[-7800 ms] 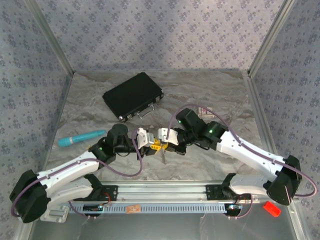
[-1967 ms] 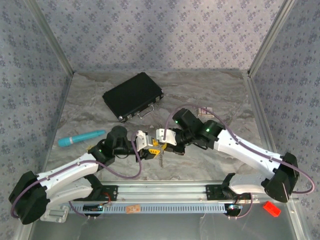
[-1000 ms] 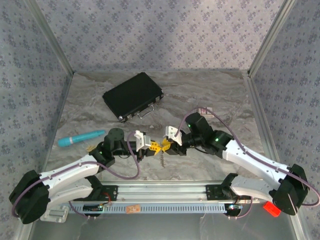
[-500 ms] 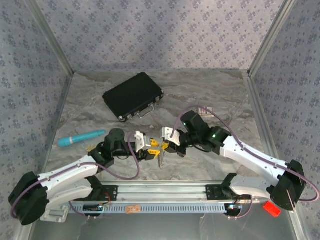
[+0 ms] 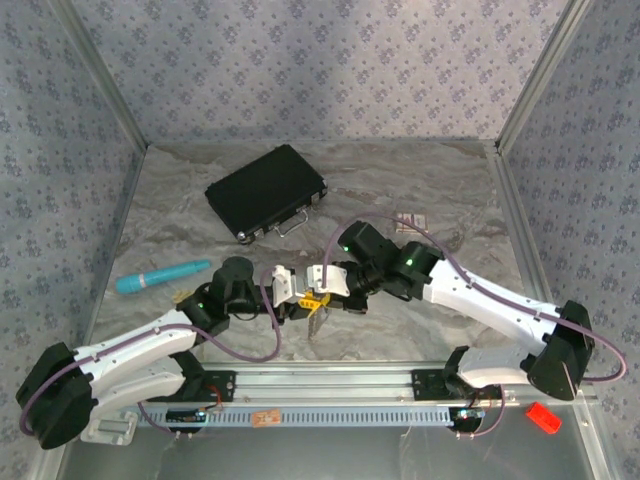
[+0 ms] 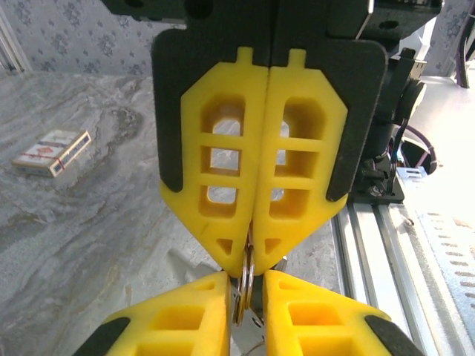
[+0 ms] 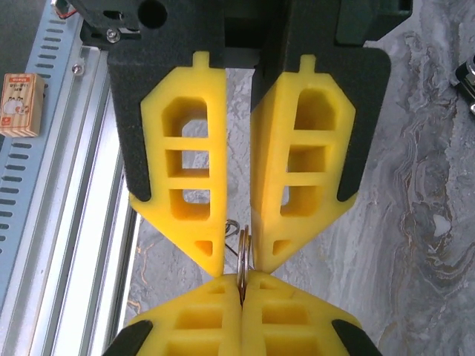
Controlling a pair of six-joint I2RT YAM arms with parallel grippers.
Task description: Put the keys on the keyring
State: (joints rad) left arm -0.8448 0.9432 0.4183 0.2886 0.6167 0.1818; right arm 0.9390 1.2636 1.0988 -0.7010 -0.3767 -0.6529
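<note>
The two grippers meet tip to tip just above the table's front middle. My right gripper [image 5: 322, 293] [image 7: 243, 280] is shut on the silver keyring [image 7: 243, 251] [image 6: 247, 268], holding it edge-on at its tips. My left gripper [image 5: 300, 300] [image 6: 246, 285] stands slightly open, and the ring's free part sits in the narrow gap between its yellow fingers [image 6: 185, 315]. A silver key [image 5: 314, 325] hangs from the ring below the tips, and part of it shows in the left wrist view [image 6: 256, 343]. Whether more keys are on the ring is hidden.
A black case [image 5: 266, 190] lies at the back left and a teal cylinder [image 5: 160, 277] at the left. A small card box [image 5: 410, 222] [image 6: 50, 152] lies right of centre. The aluminium rail [image 5: 320, 380] runs along the front, with a red piece [image 5: 543, 417] beyond it.
A second ago the grippers were apart with the right arm drawn back. The right gripper has moved left again and now touches the left gripper's tips; the key hangs beneath them.
</note>
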